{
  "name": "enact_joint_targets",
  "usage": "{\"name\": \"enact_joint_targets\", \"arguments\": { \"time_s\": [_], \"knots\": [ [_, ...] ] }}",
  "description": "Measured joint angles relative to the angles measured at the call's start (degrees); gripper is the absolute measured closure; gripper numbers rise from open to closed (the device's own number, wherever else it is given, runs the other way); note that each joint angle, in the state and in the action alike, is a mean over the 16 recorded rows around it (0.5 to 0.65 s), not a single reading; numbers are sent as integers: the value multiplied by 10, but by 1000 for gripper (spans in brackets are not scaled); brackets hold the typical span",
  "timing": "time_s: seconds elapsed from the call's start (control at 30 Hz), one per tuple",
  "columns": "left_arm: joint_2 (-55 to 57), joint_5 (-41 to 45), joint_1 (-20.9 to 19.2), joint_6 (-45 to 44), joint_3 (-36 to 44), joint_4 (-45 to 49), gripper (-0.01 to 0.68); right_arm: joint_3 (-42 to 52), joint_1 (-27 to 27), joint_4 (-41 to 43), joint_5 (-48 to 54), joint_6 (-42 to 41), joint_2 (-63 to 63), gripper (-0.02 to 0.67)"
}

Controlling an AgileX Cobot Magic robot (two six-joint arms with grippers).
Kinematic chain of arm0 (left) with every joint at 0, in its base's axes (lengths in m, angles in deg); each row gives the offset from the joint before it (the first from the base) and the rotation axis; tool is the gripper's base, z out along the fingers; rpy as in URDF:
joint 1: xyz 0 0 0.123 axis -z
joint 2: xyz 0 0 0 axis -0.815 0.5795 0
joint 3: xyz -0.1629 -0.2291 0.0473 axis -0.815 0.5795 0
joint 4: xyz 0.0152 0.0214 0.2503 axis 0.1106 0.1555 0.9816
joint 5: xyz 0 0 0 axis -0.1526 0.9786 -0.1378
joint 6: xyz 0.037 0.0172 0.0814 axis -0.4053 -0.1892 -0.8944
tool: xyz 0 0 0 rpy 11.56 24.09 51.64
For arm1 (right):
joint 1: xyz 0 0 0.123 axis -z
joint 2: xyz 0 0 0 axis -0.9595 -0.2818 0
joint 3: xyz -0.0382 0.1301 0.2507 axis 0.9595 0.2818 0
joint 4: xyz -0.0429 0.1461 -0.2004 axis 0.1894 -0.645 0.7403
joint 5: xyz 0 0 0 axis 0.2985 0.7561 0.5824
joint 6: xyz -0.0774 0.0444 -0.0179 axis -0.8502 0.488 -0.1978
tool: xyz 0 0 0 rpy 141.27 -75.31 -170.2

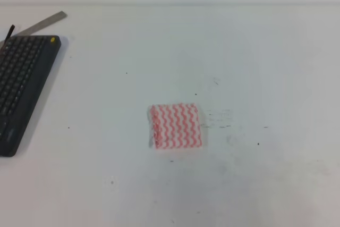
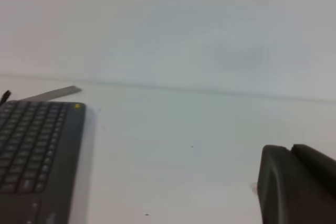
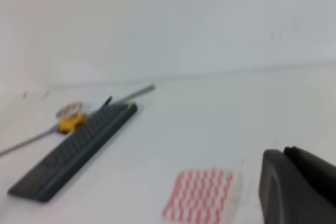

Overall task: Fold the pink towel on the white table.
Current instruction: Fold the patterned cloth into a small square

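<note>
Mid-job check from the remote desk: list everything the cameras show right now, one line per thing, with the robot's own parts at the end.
pink towel: one, white with pink-red zigzag stripes, lying as a small compact square near the table's middle, nothing touching it.
white table: one, white with small dark specks, under everything.
keyboard: one, dark grey with a yellow spot at its far corner, at the left edge.
grey strip: one, flat, behind the keyboard.
yellow roll-like object: one, blurred, by the keyboard's far end; identity unclear.
left claw: dark part only, low right in the left wrist view; opening not visible.
right claw: dark part only, beside the towel; opening not visible.
</note>
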Motion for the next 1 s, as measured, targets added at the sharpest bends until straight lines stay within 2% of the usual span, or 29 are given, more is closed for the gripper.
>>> {"name": "enact_joint_targets", "arguments": {
  "time_s": [0.37,0.7,1.0],
  "knots": [
    [-1,-37,0,-1,21,-11,671,98,1,-1,-130,-45,31,668],
    [2,-39,0,0,20,-12,671,138,1,-1,-120,-59,31,668],
    [3,-40,0,1,20,-11,671,154,23,49,-159,-59,41,668]
  ]
}}
